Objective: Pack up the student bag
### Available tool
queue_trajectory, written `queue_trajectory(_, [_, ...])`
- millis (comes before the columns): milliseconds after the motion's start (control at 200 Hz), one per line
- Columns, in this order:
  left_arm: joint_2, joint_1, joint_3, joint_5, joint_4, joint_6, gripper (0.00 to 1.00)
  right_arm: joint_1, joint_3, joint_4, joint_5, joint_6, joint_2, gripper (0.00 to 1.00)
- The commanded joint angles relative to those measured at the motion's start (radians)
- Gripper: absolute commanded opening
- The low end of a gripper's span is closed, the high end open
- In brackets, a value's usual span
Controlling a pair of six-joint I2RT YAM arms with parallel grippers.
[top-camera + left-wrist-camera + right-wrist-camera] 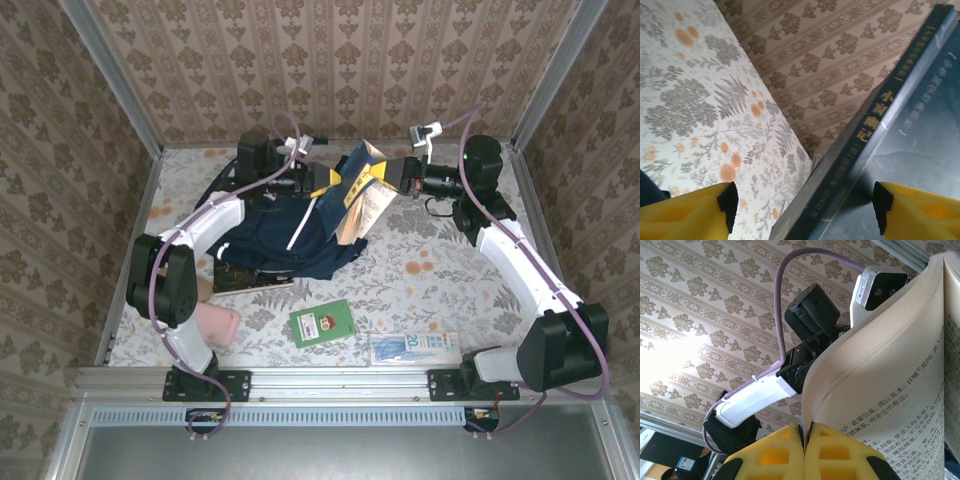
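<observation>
Navy fabric backpack (275, 240) w/ white stripe, lying flat & crumpled on floral tabletop (420, 280), back centre-left, nr far wall.

Open book (372, 205) pinched by its pages in the right jaws. Its dark spine (867, 130), gold characters, crosses the gap of the left jaws. Floral counter (450, 270). Well apart from both jaws, toward the near edge: pink case (215, 322), green booklet (322, 322), blue packet (415, 347).
</observation>
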Motion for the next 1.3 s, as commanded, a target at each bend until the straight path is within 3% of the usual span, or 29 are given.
queue_trajectory(0, [-0.008, -0.021, -0.032, 0.083, 0.262, -0.179, 0.74, -0.007, 0.004, 0.083, -0.008, 0.023, 0.016, 0.0])
queue_trajectory(335, [0.048, -0.025, -0.104, 0.074, 0.644, -0.493, 0.66, -0.074, -0.033, 0.097, 0.094, 0.053, 0.032, 0.0])
queue_trajectory(490, [0.157, -0.02, -0.107, 0.031, 1.084, -0.838, 0.49, -0.097, -0.062, 0.098, 0.131, 0.056, 0.035, 0.0])
queue_trajectory(520, [0.178, -0.02, -0.1, 0.028, 1.101, -0.88, 0.45, -0.097, -0.063, 0.102, 0.131, 0.059, 0.035, 0.0])
queue_trajectory(575, [0.202, -0.022, -0.101, 0.023, 1.1, -0.887, 0.39, -0.097, -0.066, 0.107, 0.131, 0.063, 0.038, 0.0])
queue_trajectory(725, [0.21, -0.055, -0.104, 0.02, 1.097, -0.87, 0.37, -0.097, -0.077, 0.107, 0.131, 0.063, 0.038, 0.0])
queue_trajectory(1075, [0.212, -0.057, -0.091, 0.02, 1.097, -0.877, 0.04, -0.11, -0.069, 0.027, 0.175, 0.012, 0.032, 0.0])
queue_trajectory(1180, [0.201, -0.041, -0.087, 0.016, 1.097, -0.877, 0.0, -0.113, -0.063, -0.07, 0.219, -0.051, 0.008, 0.0])
queue_trajectory(1200, [0.198, -0.038, -0.087, 0.014, 1.097, -0.877, 0.0, -0.113, -0.06, -0.101, 0.233, -0.07, 0.002, 0.04])
queue_trajectory(1295, [0.173, 0.007, -0.1, -0.01, 1.084, -0.87, 0.0, -0.113, -0.039, -0.294, 0.343, -0.187, -0.046, 0.43])
